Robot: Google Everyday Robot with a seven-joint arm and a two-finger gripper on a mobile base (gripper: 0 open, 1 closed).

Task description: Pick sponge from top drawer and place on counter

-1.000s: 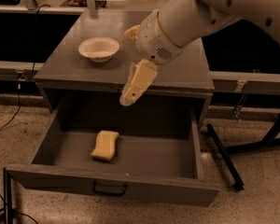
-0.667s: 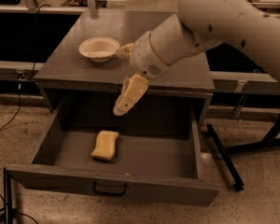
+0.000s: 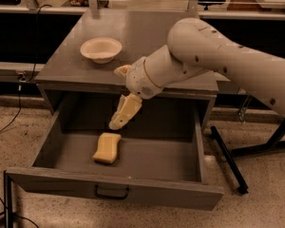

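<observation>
My gripper [image 3: 124, 113] has come down and leftward over the last second, passing below the counter [image 3: 147, 37] edge into the open top drawer [image 3: 161, 158]. It now hangs just above the sponge [image 3: 108, 147], not touching it. The sponge has not moved and lies flat on the drawer floor, left of middle. My gripper is open. I judge the reach nearly done, with the grasp next.
</observation>
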